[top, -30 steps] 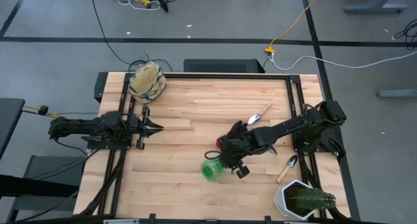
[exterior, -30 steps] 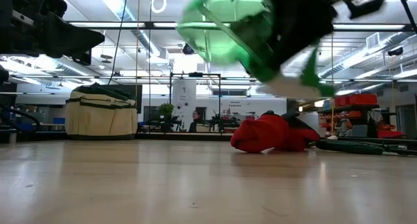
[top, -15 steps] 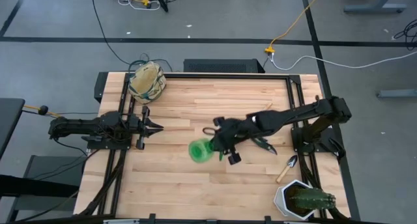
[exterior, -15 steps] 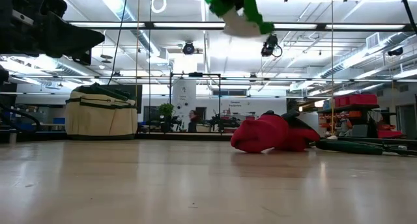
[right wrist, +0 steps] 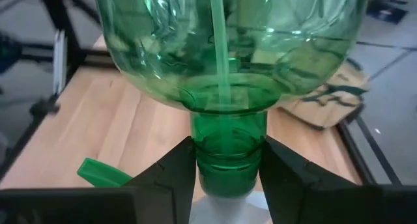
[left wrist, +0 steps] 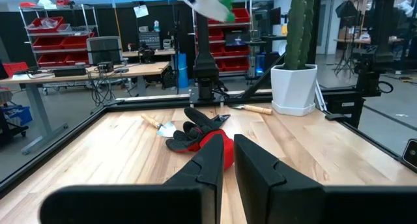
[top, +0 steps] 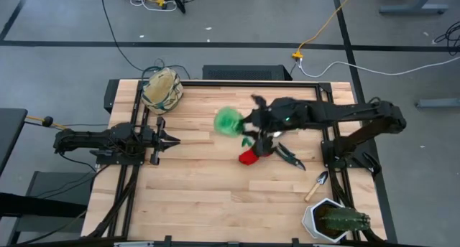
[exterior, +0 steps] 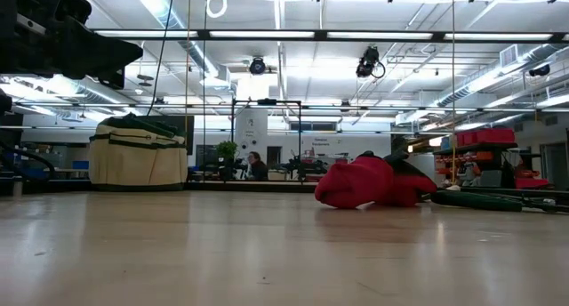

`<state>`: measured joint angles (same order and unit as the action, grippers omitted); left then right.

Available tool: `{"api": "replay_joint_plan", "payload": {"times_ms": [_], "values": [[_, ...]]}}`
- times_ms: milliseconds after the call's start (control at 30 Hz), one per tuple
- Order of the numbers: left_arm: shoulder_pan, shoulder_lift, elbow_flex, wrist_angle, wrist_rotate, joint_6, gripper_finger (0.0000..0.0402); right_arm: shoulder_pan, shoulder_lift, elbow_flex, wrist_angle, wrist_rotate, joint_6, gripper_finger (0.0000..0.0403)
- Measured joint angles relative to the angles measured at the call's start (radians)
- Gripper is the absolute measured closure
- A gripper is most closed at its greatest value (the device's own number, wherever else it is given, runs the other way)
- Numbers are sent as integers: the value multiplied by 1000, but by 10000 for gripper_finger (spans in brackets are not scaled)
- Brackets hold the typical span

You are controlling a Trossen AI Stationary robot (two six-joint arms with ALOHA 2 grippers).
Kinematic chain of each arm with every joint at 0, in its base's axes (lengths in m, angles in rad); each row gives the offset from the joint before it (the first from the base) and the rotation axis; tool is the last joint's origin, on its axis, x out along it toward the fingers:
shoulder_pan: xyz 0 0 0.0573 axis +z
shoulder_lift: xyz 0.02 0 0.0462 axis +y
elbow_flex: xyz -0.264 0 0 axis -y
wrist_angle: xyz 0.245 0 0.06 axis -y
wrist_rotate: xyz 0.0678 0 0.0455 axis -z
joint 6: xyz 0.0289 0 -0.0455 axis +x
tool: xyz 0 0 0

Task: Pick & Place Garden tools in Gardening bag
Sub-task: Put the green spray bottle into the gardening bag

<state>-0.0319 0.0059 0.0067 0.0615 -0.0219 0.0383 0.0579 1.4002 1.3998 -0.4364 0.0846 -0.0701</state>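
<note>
The green spray bottle (top: 228,122) hangs high over the middle of the table, with my right gripper (top: 246,123) shut on it. The beige gardening bag (top: 162,89) stands on its base at the far left corner. The red-and-black glove (top: 248,157) lies flat under the right arm. The dark-handled shears (top: 289,155) lie beside it. One trowel (top: 317,184) lies near the right edge and another (left wrist: 156,124) shows beyond the glove. My left gripper (top: 172,139) rests shut at the left side, pointing level across the table. My right gripper pinches the bottle's green neck (right wrist: 228,142) between its two fingers (right wrist: 171,175), just ahead of the white spray head. The fingers lie across the neck and slant a little downward from the table's right. The round body points away toward the left, lifted clear.
A white pot with a green cactus (top: 332,221) stands at the near right corner. Black rails (top: 327,110) frame the table's sides and far edge. Bare wood (top: 201,197) stretches between the glove and the left arm. A person (exterior: 254,166) shows far behind the table.
My right gripper has risen steeply with the bottle and swung from the near middle toward the table's far edge, rolling at the wrist. The bottle has left the top of the low view. The glove, covered by the arm before, now shows.
</note>
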Motion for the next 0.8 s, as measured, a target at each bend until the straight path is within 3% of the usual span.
{"api": "replay_joint_plan", "payload": {"times_ms": [433, 800], "values": [[0, 0, 0, 0, 0, 0, 358, -132, -139, 0, 38, 13, 9, 254], [0, 0, 0, 0, 0, 0, 358, -256, -178, -21, 80, -10, -63, 254]]}}
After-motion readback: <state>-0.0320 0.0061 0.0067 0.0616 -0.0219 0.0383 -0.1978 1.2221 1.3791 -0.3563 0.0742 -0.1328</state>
